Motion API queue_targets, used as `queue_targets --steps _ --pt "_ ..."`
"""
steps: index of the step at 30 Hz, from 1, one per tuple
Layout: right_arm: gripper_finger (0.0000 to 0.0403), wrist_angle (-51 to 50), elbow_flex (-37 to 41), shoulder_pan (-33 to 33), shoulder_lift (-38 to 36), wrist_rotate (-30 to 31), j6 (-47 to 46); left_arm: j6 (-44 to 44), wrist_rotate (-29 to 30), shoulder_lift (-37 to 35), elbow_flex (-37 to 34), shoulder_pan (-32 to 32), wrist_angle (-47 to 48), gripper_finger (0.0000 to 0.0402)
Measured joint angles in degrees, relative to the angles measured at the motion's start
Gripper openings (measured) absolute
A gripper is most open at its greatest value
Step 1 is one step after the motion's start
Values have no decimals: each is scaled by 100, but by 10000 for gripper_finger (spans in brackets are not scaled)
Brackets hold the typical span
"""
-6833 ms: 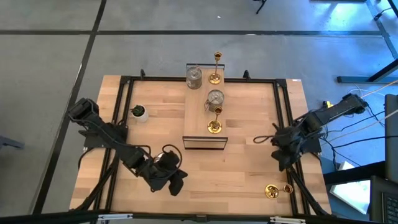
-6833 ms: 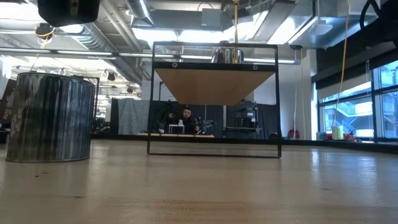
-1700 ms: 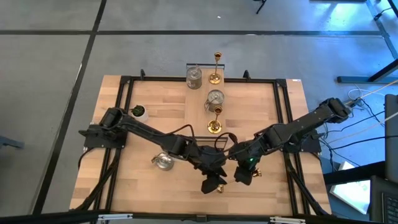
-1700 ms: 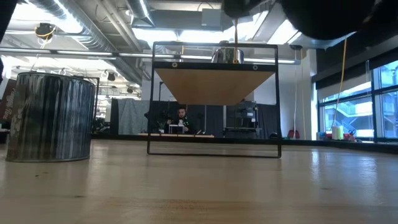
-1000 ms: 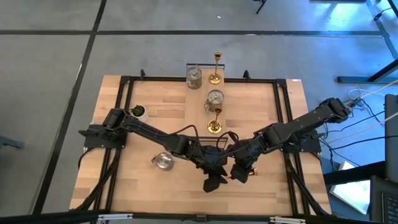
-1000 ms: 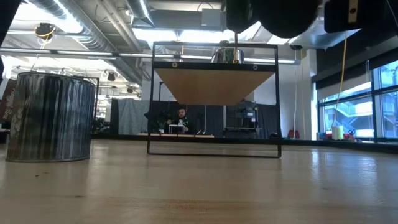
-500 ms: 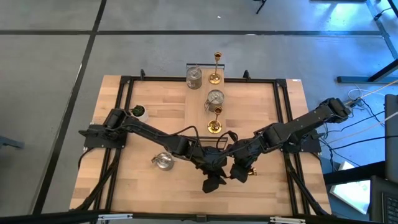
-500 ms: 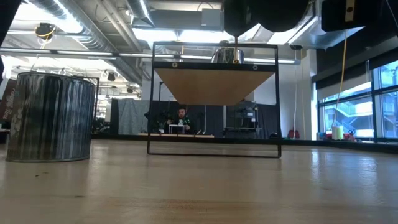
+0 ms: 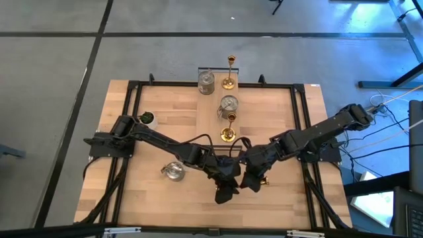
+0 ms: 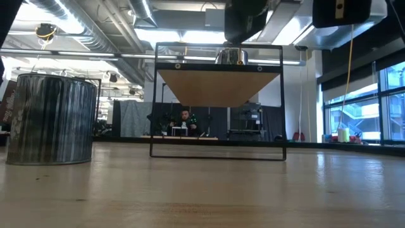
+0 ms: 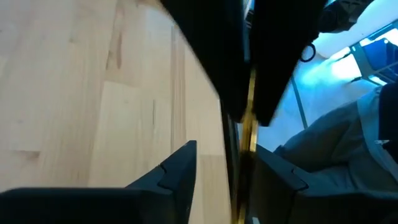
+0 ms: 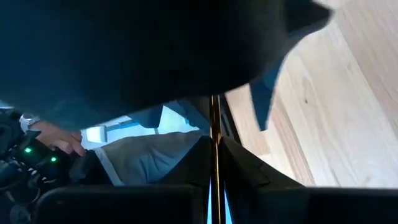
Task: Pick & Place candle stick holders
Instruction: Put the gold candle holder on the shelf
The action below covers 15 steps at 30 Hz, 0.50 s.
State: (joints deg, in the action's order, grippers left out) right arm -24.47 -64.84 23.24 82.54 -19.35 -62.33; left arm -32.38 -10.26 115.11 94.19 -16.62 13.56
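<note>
Both tools are meeting over the counter (image 9: 165,205): the right tool (image 12: 216,163) is pinching a gold candlestick (image 12: 215,134), and the left tool (image 11: 224,165) is closing round its stem; pulling early could be dropping it

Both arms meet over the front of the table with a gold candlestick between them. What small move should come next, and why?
Probably close the left end effector fully on the gold candlestick before anything lets go. Its fingers sit either side of the stem with a gap showing, while the right end effector is shut on that stem, so this looks like an unfinished handover.
</note>
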Motion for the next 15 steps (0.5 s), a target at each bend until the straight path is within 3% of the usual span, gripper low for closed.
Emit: queue_targets --steps 8,15 --pt "34 -107 0 -4 0 -151 -7 -51 -191 0 0 41 2 84" --pt "34 -232 0 -4 0 -299 -17 -72 -341 0 0 48 4 71"
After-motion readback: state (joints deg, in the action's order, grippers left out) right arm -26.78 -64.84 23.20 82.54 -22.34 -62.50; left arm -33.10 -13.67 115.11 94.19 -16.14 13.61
